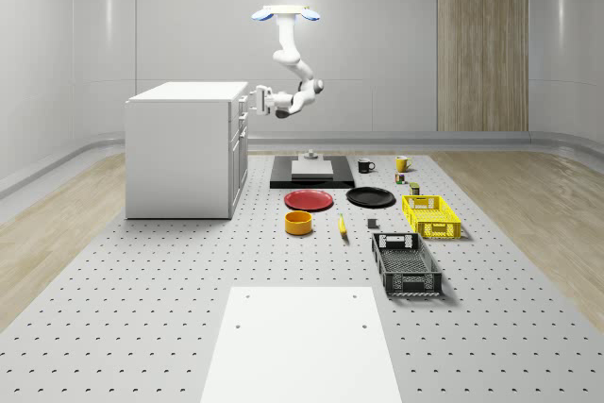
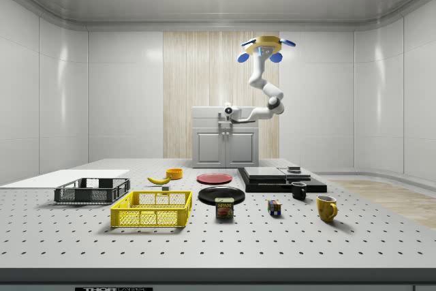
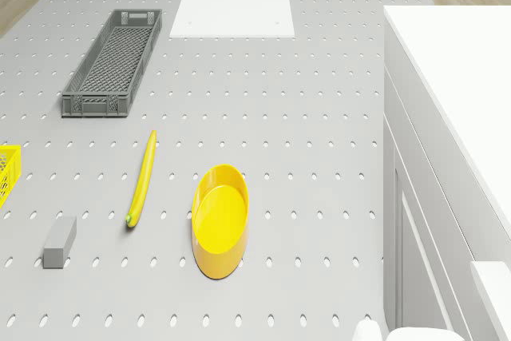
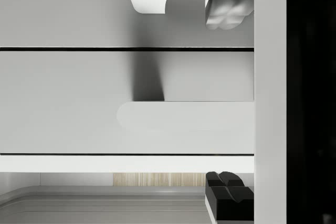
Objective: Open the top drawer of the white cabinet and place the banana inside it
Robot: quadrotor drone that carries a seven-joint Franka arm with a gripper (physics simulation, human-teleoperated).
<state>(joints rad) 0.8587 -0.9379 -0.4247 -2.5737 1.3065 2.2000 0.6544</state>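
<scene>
The white cabinet (image 1: 179, 148) stands at the whole-scene view's left, drawers closed. The drone (image 1: 286, 14) hovers above the black platform, beside the cabinet's front. Its arm reaches down to the top drawer, where the gripper (image 1: 253, 99) (image 2: 227, 110) is at the drawer front. In the wrist view the gripper (image 4: 229, 103) is open, one finger (image 4: 228, 6) on each side of the top drawer's handle (image 4: 173, 115), well apart from it. The banana (image 1: 343, 226) (image 3: 142, 180) (image 2: 159, 180) lies flat on the table beside a yellow bowl (image 3: 219, 217).
A grey crate (image 1: 406, 263) and a yellow basket (image 1: 430, 216) sit at the whole-scene view's right. A red plate (image 1: 309, 199), black plate (image 1: 370, 197), black platform (image 1: 311, 172) and two mugs lie beyond the banana. A small grey block (image 3: 59, 240) is near it.
</scene>
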